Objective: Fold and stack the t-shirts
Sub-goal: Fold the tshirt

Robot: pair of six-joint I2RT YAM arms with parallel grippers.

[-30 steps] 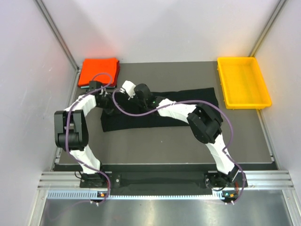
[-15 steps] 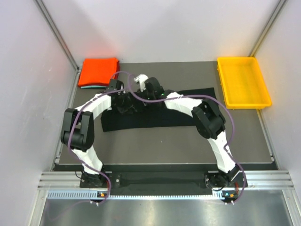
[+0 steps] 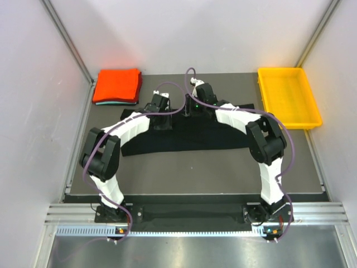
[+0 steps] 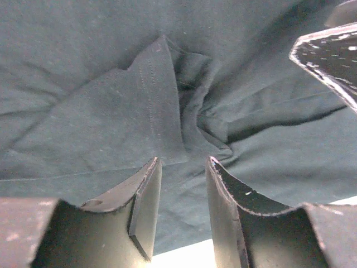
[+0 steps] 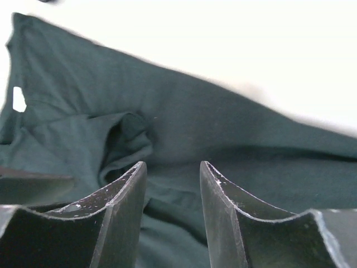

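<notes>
The black t-shirt (image 3: pixel 217 134) lies spread in a long band across the dark mat. It fills the left wrist view (image 4: pixel 111 111), creased into a bunched fold, and the right wrist view (image 5: pixel 234 128), where its white neck label (image 5: pixel 18 99) shows. My left gripper (image 3: pixel 165 117) (image 4: pixel 183 167) is open just above the cloth near its back edge. My right gripper (image 3: pixel 188 109) (image 5: pixel 173 170) is open close beside it, also over the cloth. The folded orange-red shirt (image 3: pixel 117 85) lies on the teal one (image 3: pixel 114 103) at the back left.
A yellow plastic tray (image 3: pixel 288 97) stands at the back right of the mat. White walls close in both sides. The right gripper's finger (image 4: pixel 329 56) shows at the upper right of the left wrist view.
Both grippers have moved right and towards the back, from the shirt's left end to the middle of its back edge. The shirt's left part now lies spread wider.
</notes>
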